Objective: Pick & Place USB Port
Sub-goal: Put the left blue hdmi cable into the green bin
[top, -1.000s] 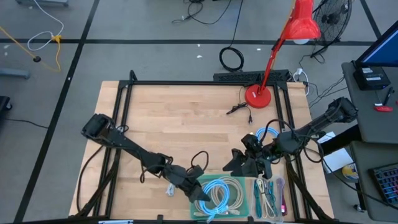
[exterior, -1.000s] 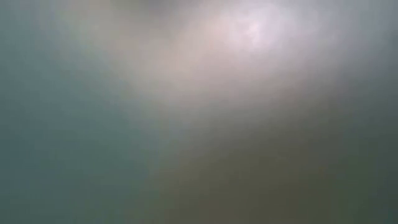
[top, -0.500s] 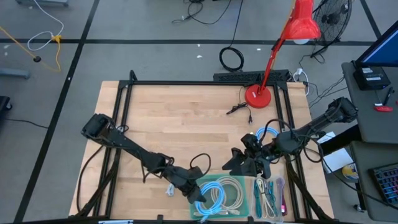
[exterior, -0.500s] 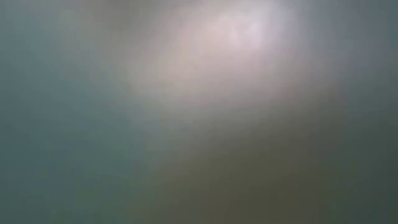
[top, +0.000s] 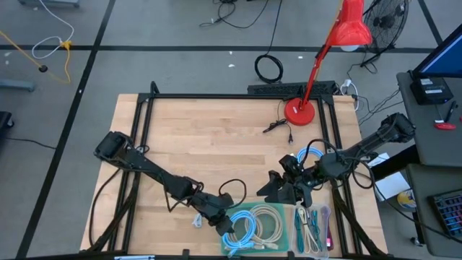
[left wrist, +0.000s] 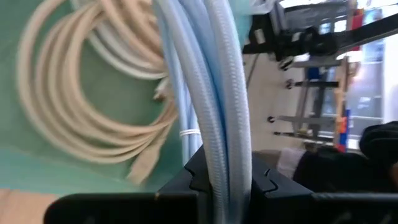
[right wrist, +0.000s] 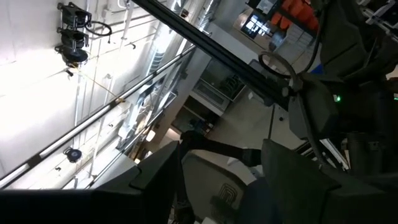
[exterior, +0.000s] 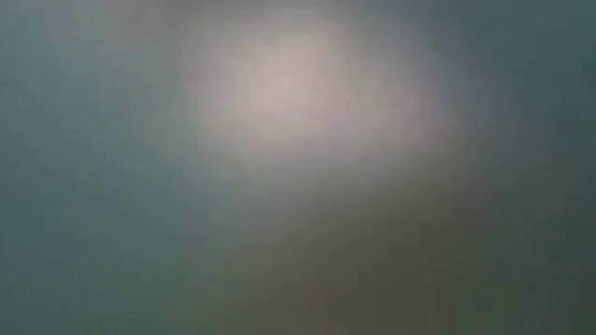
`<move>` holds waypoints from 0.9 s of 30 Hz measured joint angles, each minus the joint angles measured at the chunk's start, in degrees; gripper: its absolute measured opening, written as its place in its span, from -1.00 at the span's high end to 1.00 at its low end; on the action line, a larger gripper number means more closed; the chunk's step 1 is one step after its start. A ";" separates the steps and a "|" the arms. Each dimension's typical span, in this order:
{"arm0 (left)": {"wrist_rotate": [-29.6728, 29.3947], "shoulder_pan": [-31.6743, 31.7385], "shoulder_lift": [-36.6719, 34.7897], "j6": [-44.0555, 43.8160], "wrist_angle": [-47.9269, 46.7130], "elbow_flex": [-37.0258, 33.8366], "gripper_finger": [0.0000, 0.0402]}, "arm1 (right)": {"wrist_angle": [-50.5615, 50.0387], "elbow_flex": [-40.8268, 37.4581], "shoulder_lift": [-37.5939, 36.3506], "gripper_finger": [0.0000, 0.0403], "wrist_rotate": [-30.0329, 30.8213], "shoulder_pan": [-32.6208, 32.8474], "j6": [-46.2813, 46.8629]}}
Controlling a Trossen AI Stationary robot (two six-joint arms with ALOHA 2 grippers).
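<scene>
1. My left gripper [top: 224, 228] is pinched onto the light-blue cable [left wrist: 214, 106]; in the left wrist view its strands run straight between my two dark fingers [left wrist: 186, 177].
2. Directly under that gripper lies the green tray [top: 283, 212], at the table's near edge.
3. Beside the gripped cable, in the same tray, rests a coil of beige cable [top: 268, 220].
4. Further out toward my right arm, a second, clear tray holds teal and white cables [top: 312, 228].
5. My right gripper [top: 278, 189] has its fingers spread, holding nothing; it hovers just beyond the tray's far edge.
6. A blue coiled cable [top: 310, 154] lies beside my right arm.
7. A red desk lamp [top: 297, 110] stands well beyond it.
8. The low view shows nothing discernible.
</scene>
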 joint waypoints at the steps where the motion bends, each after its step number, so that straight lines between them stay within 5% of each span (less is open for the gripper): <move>1: 0.15 0.02 0.00 0.04 -0.41 0.00 0.84 | 0.06 0.00 0.00 -0.07 0.00 0.00 0.00; 17: -1.49 0.66 -0.04 0.66 -6.37 0.02 0.82 | 0.04 0.00 0.00 -0.07 1.51 -0.09 -0.38; 27: -5.44 0.70 0.22 0.47 -9.61 -0.09 0.01 | -0.04 0.00 0.00 -0.07 1.52 -0.09 0.00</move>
